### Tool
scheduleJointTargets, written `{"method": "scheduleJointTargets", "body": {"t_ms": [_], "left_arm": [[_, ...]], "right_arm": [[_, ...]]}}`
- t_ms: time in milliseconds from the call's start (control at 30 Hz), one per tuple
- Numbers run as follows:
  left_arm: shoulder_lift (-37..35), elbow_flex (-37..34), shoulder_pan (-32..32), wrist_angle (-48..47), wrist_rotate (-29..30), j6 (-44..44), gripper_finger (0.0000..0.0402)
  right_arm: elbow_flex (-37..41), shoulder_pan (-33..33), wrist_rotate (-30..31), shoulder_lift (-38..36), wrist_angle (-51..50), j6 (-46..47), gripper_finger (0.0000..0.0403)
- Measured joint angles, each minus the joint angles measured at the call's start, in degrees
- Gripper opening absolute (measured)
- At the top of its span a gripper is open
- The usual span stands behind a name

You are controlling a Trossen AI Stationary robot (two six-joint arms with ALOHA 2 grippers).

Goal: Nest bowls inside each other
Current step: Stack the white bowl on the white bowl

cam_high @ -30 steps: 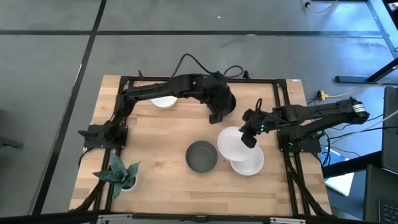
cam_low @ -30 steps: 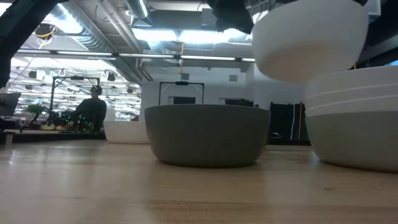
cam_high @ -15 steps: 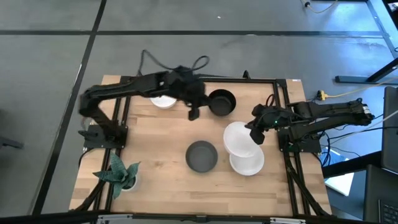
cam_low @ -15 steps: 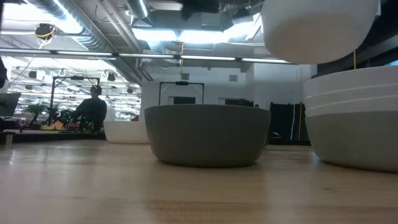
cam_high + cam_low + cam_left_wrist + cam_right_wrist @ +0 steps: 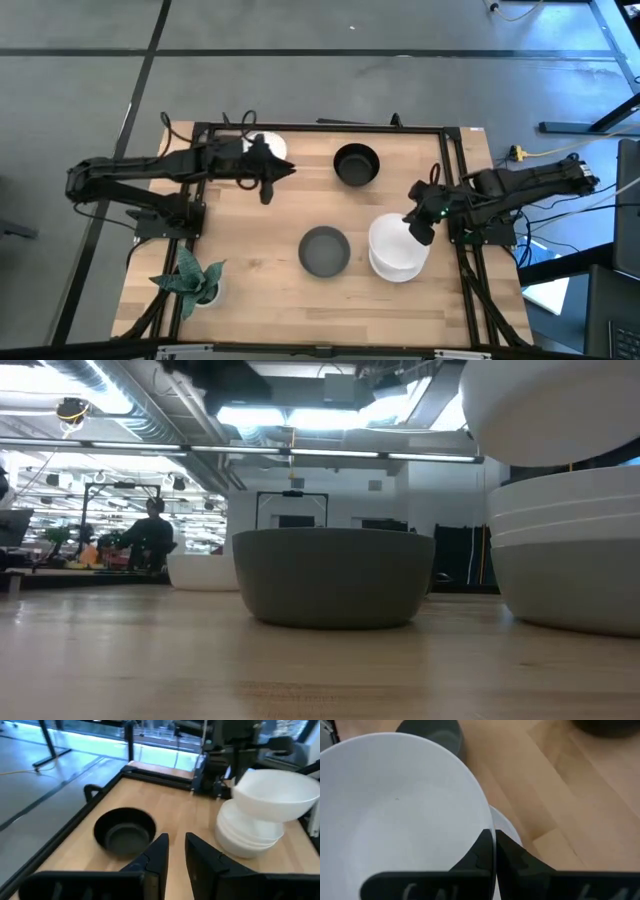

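Note:
My right gripper (image 5: 415,228) is shut on a white bowl (image 5: 392,236) and carries it in the air just above a stack of white bowls (image 5: 570,550) at the table's right. A dark grey bowl (image 5: 325,250) stands on its base at the table's middle. A glossy black bowl (image 5: 356,164) stands farther back, and another white bowl (image 5: 270,148) sits at the far left. My left gripper (image 5: 280,172) hovers beside that white bowl, touching nothing, its fingers a narrow gap apart (image 5: 176,845). The other bowls are not separately visible. My right gripper pinches the white bowl's rim (image 5: 489,817) on the side toward the table's right edge, one finger (image 5: 482,851) inside the bowl and one finger (image 5: 514,854) outside. The bowl is lifted clear and upright, its base (image 5: 545,455) just above the stack's top rim.
A small green potted plant (image 5: 190,277) stands at the near left corner. A black frame (image 5: 320,127) runs along the far edge and both sides. Bare wood lies around the grey bowl and between the black bowl and the stack.
My left gripper has drawn away from the black bowl toward the table's left, ending beside the far white bowl; the black bowl stays standing where it was. My right gripper has carried the white bowl toward the right and near edges, from beside the stack to over it.

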State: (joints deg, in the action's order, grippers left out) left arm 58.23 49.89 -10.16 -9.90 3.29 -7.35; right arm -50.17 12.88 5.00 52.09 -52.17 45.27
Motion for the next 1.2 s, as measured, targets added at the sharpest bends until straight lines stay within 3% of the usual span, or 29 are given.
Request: {"method": "scheduleJointTargets", "body": {"t_ms": [233,700,1200], "left_arm": [[-3.05,-4.47,1.93,0.39,0.72,-0.07,0.0057],[-3.14,-6.17,5.75,1.1,4.15,-0.2,0.0057],[-3.13,-6.17,8.49,0.99,5.03,-1.31,0.0057]], "right_arm": [[0.05,5.29,6.59,0.45,-0.7,2.52,0.0004],[0.11,10.28,11.26,6.24,-3.05,5.73,0.0006],[1.63,10.37,11.25,8.24,-4.66,8.37,0.0004]]}}
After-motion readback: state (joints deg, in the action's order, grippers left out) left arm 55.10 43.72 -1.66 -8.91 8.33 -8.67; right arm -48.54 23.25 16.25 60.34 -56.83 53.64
